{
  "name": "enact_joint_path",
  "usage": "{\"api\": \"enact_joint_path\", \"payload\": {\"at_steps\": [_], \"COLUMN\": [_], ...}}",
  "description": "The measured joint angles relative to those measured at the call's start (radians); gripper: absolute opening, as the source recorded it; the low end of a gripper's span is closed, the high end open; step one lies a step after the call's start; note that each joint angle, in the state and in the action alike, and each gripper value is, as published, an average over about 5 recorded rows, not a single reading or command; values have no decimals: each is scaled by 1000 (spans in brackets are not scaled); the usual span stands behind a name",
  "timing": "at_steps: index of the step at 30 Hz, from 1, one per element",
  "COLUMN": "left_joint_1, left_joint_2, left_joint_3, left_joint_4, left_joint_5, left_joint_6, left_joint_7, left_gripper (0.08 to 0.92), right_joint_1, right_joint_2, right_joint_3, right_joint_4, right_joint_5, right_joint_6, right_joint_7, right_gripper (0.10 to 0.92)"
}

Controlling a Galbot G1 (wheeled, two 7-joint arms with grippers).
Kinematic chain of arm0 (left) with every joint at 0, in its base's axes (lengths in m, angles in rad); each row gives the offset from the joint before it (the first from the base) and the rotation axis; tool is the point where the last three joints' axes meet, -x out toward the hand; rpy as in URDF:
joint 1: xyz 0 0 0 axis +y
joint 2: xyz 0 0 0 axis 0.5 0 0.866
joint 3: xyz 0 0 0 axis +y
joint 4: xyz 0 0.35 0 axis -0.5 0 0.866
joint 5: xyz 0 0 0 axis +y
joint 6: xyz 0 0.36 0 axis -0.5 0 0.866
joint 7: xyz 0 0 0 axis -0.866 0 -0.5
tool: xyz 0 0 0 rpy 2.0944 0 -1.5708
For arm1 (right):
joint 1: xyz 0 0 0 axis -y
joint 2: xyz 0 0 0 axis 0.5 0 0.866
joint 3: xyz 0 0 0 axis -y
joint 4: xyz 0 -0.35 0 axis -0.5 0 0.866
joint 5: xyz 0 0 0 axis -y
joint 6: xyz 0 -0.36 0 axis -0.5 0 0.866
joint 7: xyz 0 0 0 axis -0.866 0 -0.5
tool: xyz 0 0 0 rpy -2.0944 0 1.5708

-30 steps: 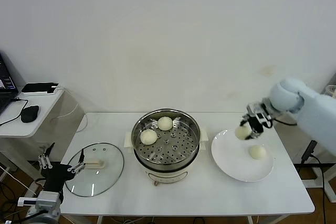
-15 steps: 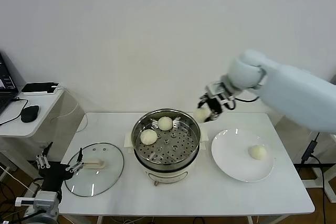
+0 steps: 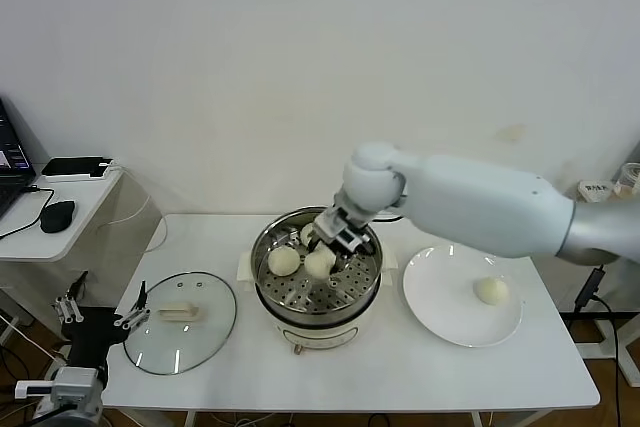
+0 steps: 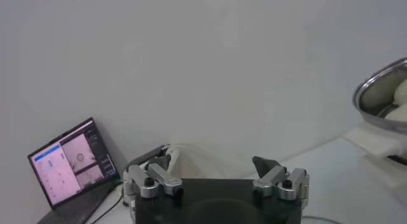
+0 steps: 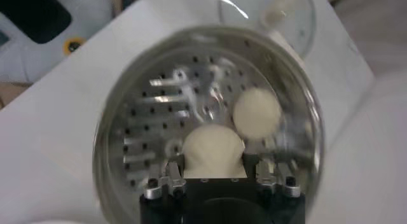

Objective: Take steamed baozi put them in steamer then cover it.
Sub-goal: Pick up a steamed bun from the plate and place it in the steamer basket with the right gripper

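Observation:
The steamer (image 3: 268, 282), a shiny steel pot with a perforated tray on a cream base, stands mid-table. My right gripper (image 3: 328, 245) hangs over its tray, shut on a cream-white baozi (image 3: 320, 265). The right wrist view shows this baozi (image 5: 213, 146) between the fingers (image 5: 175, 168), just above the tray. A second baozi (image 3: 284, 261) lies on the tray beside it. A third (image 3: 304, 236) is partly hidden behind the gripper. A fourth baozi (image 3: 490, 290) lies on the white plate (image 3: 445, 307). The glass cover (image 3: 180, 325) lies flat, left of the steamer. My left gripper (image 3: 100, 309) is open, parked off the table's left front corner.
A side desk at far left holds a laptop (image 4: 70, 160), a mouse (image 3: 57, 215) and a phone (image 3: 75, 166). The wall is close behind the table. The steamer's rim (image 4: 381, 91) shows at the edge of the left wrist view.
My right arm has carried the baozi left from above the plate, past the steamer's right rim, and down over the tray. The left gripper has shifted slightly.

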Motion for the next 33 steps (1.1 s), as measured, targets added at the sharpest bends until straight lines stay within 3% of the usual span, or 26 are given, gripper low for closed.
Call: {"api": "enact_joint_path", "payload": {"at_steps": [16,25,33], "left_joint_1": [-1,-6,-12], "left_joint_2": [-8,2,18], "left_joint_3": [-3,-3,-5], "left_joint_4": [1,4,10], "left_joint_5": [-3,-6,-14], "left_joint_6": [-2,-1,-1], "left_joint_7": [-1,0,2], "left_gripper": [823,823,823], "right_joint_1": [-20,-4,19], "right_joint_2": [40,24,-29], "right_joint_3": [-53,-47,8], "right_joint_4": [19,35,41], "right_joint_5": [-75,-80,-85], "right_joint_6": [159,186,148], "right_joint_7": [5,-3,-45], "right_gripper": [592,796,823]}}
